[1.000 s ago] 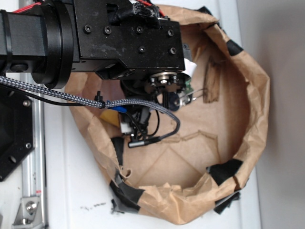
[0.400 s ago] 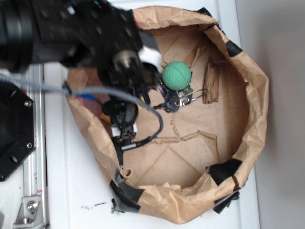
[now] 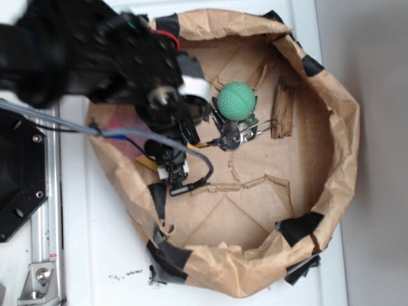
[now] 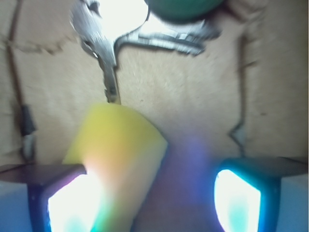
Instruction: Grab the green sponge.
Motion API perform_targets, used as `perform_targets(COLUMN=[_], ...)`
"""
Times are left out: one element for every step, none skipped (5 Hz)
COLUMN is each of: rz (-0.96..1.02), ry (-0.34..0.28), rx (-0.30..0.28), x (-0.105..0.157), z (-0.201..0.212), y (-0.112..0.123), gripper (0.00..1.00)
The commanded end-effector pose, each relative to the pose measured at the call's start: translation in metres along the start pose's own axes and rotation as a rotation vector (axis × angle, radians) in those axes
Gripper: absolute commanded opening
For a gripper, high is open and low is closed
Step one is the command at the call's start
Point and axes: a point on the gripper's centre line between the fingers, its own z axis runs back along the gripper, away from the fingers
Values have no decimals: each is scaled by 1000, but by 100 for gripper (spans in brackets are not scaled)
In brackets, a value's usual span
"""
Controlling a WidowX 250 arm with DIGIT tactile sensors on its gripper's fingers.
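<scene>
The green sponge (image 3: 237,100) is a round, dimpled green ball on the floor of a brown paper tub, right of my arm. Only its lower edge (image 4: 183,8) shows at the top of the wrist view. My gripper (image 3: 173,141) hangs under the blurred black arm at the tub's left side, left of and below the sponge and apart from it. In the wrist view the gripper (image 4: 152,195) is open, its two fingers wide apart. A yellow wedge (image 4: 118,154) lies against the left finger (image 4: 63,198), not clamped.
A bunch of keys (image 3: 233,135) lies just below the sponge and shows in the wrist view (image 4: 145,38). A strip of wood (image 3: 282,108) lies to the right. The crumpled paper wall (image 3: 344,127) rings everything, with black tape patches (image 3: 299,228).
The arm has swung left and up, uncovering the green sponge and keys it hid a second ago. Since 0.4 s ago it shifted only slightly.
</scene>
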Motion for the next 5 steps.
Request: perform_targets(rz=[-24,-34,-15,-31,-33], ry=[19,27,33,45,52], rx=[35,21,14,6,18], x=[0,2,3,4,6], z=[-9,-14,-12,-8,-9], y=[-10,-14,-13,-14,-15], gripper=[100,0,0,0,0])
